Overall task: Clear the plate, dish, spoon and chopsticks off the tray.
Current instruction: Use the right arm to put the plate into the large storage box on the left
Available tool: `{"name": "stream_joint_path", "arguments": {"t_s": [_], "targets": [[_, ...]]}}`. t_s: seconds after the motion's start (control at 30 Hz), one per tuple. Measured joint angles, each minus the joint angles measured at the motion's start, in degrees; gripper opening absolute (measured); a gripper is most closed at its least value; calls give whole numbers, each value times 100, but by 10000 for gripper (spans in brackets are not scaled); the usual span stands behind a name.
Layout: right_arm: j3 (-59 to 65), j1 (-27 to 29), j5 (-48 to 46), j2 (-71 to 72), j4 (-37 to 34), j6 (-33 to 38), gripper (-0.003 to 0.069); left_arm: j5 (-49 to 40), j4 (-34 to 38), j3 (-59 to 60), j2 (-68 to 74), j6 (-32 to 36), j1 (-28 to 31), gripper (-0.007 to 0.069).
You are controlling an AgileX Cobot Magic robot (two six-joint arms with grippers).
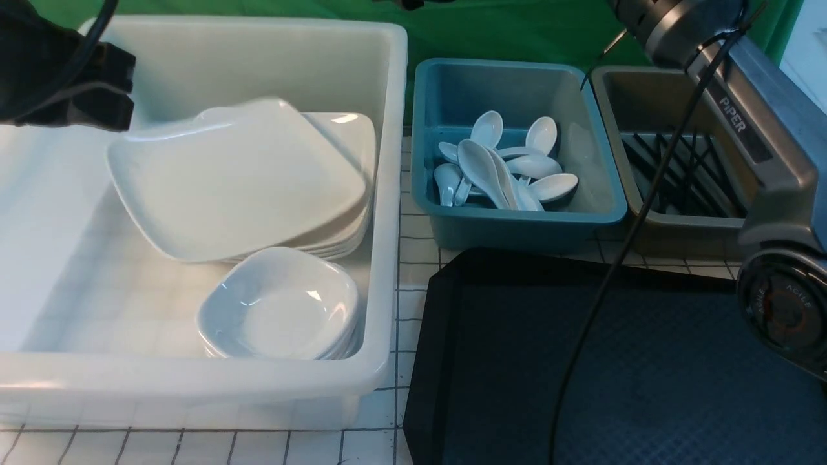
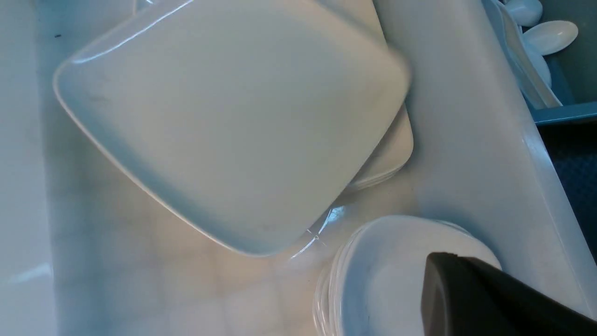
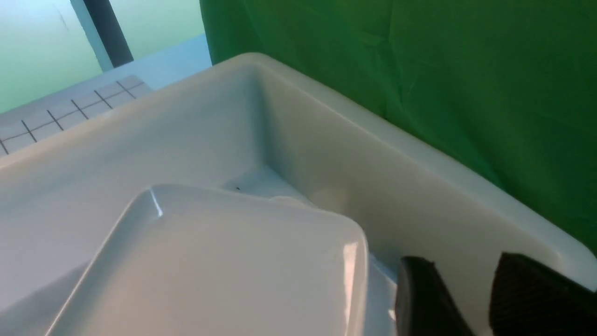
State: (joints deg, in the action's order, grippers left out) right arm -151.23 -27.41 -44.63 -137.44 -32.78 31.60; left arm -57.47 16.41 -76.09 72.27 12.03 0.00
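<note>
— Front view, left half: white bin (image 1: 394,161) holding stacked plates (image 1: 352,139), the plate (image 1: 239,181) topmost, lying askew, corners turned off those beneath; small dishes (image 1: 278,310) stacked nearer.
— And right of it?
— Teal bin (image 1: 517,226) heaped with spoons (image 1: 497,168) pointing all ways; brown bin (image 1: 678,236) with chopsticks (image 1: 711,181) crossed; tray (image 1: 517,361) at lower right.
— Writing?
— "PIPER" on right arm (image 1: 775,161).
— Grippers?
— Left gripper (image 2: 447,280) pinched closed above white bin; right gripper (image 3: 466,270) slightly parted, gripping nothing, near the plate's edge.

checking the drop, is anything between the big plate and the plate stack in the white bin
Nothing visible. The plate lies skewed directly over the plate stack in the white bin; the small dishes are beside it, not under it.
</note>
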Motion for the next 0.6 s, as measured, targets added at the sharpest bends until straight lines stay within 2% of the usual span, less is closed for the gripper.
{"name": "stream_joint_path", "arguments": {"t_s": [0.23,0.3,0.43,0.5,0.53,0.6], "targets": [[0,0,-50,6,47,0,231,73,-95,0,11,0,0,4],[0,0,-263,68,260,-44,213,138,-114,0,92,-43,55,4],[0,58,-1077,406,972,-541,133,156,-146,0,422,-186,255,4],[0,142,-1610,678,1314,-745,70,206,-170,4,634,-215,360,4],[0,212,-1967,869,1517,-901,36,370,-214,18,733,-216,387,4],[0,346,-2324,1201,1757,-1337,15,802,-317,18,937,-324,400,4]]}}
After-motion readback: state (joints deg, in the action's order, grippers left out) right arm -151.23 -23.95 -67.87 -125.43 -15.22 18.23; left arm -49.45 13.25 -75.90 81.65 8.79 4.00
